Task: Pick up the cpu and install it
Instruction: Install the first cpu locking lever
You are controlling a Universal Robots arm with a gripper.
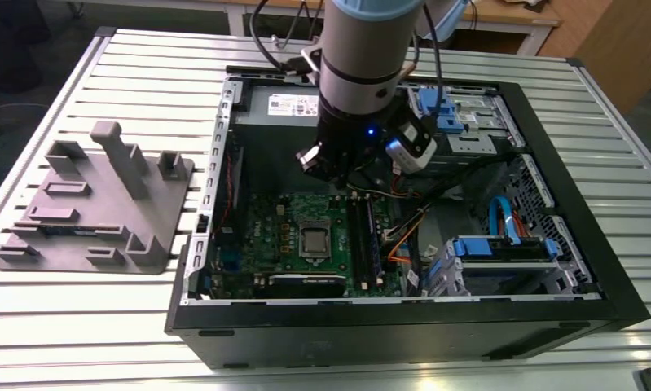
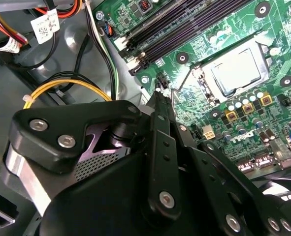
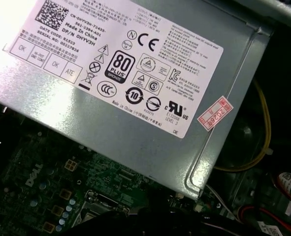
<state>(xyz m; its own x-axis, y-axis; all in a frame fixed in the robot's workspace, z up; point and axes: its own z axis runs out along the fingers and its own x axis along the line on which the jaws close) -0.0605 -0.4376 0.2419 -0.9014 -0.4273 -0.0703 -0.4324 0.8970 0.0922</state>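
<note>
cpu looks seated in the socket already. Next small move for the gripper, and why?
Probably a short straight lift. The cpu lies flat inside the socket frame, and the gripper hangs over the board beside it, apart from it, with cables close by.

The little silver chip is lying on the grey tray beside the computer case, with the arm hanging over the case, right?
Not quite. The chip sits in the socket on the green board inside the computer case, not on the grey tray, as the second wrist view shows. The arm does hang over the case.
</note>
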